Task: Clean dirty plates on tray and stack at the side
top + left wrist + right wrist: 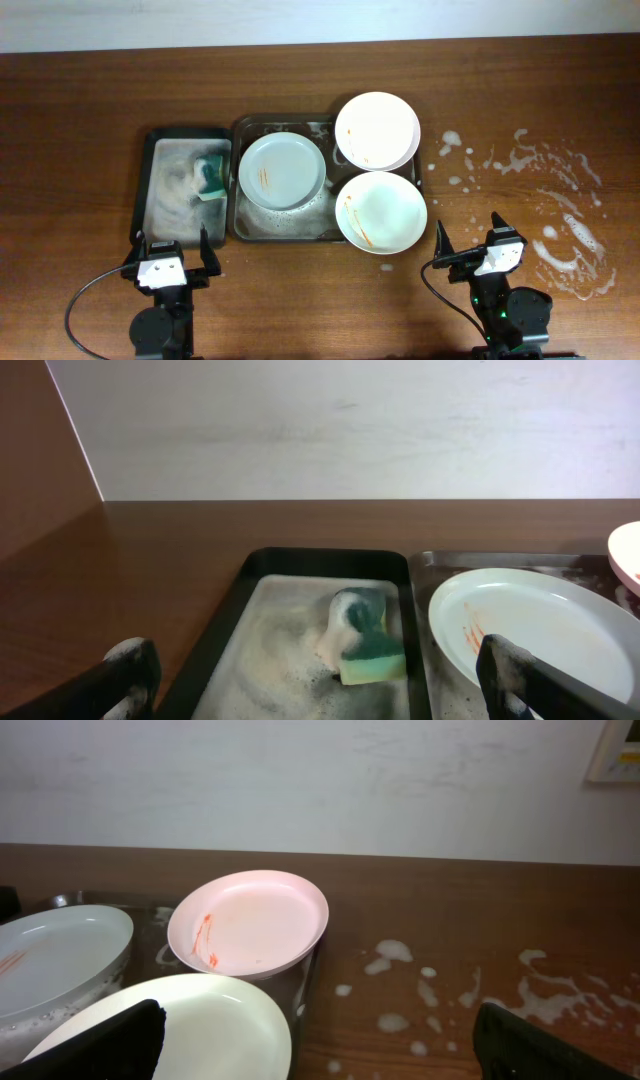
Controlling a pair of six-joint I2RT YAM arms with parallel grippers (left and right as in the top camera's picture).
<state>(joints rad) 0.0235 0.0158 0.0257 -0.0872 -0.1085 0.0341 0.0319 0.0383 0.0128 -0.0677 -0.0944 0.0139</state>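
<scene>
Three plates lie on the large dark tray (290,228). A pale blue-grey plate (283,170) with orange streaks lies at its left. A white plate (377,130) sits at the back right and a white streaked plate (381,210) at the front right. My left gripper (170,262) is open and empty near the table's front edge, in front of the sponge tray. My right gripper (470,250) is open and empty, to the right of the front white plate (190,1030). The right wrist view shows the back plate (250,923) and the foam-spattered side (470,995).
A smaller dark tray (160,200) full of foam holds a green sponge (211,178) left of the large tray; both show in the left wrist view, tray (230,630) and sponge (372,650). White soap foam (560,220) spatters the tabletop at the right.
</scene>
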